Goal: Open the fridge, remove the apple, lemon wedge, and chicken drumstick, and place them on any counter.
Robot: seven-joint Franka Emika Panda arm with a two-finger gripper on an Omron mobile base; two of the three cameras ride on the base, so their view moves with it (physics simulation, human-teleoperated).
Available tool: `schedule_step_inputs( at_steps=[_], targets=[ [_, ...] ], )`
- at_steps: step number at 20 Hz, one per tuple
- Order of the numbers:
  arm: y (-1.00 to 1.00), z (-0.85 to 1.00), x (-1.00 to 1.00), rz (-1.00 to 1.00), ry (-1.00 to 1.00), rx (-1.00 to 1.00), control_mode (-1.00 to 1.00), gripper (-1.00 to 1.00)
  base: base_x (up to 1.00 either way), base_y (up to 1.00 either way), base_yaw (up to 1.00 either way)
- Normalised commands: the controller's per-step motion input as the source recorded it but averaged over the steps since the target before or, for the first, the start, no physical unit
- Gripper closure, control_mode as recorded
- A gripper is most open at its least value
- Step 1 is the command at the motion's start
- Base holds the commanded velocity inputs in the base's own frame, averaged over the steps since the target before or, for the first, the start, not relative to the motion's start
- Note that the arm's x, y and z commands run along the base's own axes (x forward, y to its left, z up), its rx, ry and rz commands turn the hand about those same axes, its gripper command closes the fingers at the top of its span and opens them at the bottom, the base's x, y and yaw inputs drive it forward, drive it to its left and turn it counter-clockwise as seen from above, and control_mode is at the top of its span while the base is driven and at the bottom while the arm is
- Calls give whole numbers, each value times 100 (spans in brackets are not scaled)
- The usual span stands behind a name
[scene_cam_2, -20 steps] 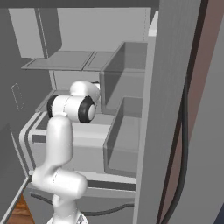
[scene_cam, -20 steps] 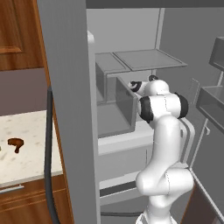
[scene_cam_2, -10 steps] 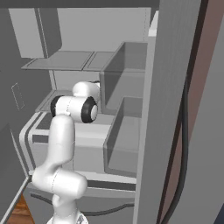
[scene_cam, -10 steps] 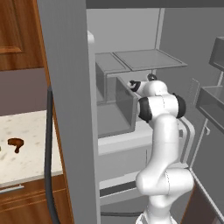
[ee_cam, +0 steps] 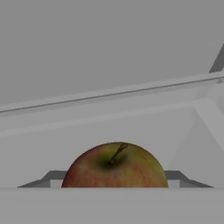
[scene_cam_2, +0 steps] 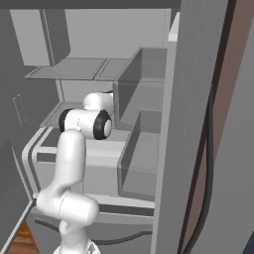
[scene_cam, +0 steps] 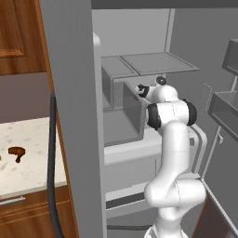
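**Red-brown apple now sits between the fingers**

Russet and green at the stem, the apple lies at the bottom centre of the hand view, on a pale grey shelf inside the fridge. The gripper is round it. One dark fingertip shows against the apple's left flank and its twin against the right flank, with no gap on either side. The jaws stand partly closed, about as wide as the fruit, and by the look of it they have hold of the apple.

In the left base view the arm reaches from the lower right up into the open fridge, with its hand at centre frame beside the grey door bin. Against the pictures from a second ago the arm's pose is nearly the same. Shoulder, elbow and wrist sit at almost the same places in both base views. So the reach has changed only a little.

For the task this reads as the grasp being made, with the lift out not yet begun. At the left edge of the left base view the chicken drumstick already lies on the counter. I cannot tell where the lemon wedge is.
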Motion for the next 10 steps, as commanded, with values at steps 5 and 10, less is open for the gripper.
schedule_step_inputs(
  at_steps=[5,10],
  targets=[
    [0,-13,-19,0,1,0,-100,100,0,0,0],
    [0,-21,-43,0,0,1,-100,100,0,0,0]
  ],
)
